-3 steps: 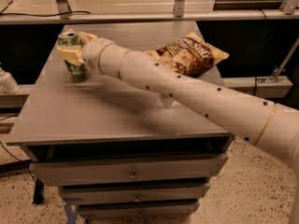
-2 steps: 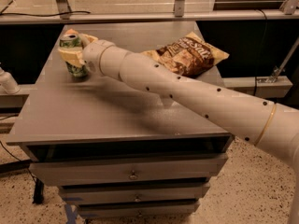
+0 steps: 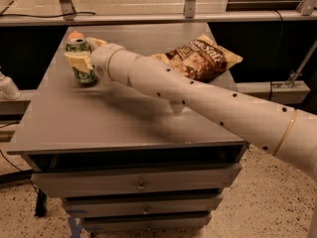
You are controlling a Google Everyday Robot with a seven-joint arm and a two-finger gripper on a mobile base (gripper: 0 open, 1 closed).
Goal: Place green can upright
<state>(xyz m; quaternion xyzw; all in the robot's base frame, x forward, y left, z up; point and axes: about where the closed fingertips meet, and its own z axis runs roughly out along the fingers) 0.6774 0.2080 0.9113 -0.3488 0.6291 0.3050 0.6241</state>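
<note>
The green can [image 3: 84,75] stands upright on the grey table [image 3: 114,123] near its far left corner, silver top facing up. My gripper [image 3: 81,52] reaches in from the right on a long white arm and is opening around the can's upper half. One pale finger [image 3: 75,60] crosses the can's front and the other [image 3: 97,42] sits behind it. The can's base looks to be resting on the tabletop.
A small orange fruit [image 3: 75,35] lies just behind the can. A brown snack bag [image 3: 200,58] lies at the table's far right, behind my arm. Drawers [image 3: 141,185] sit under the tabletop. A metal rail [image 3: 158,18] runs behind the table.
The gripper and the can have shifted a little to the right. The can stays upright between the fingers. The bag has not moved.
</note>
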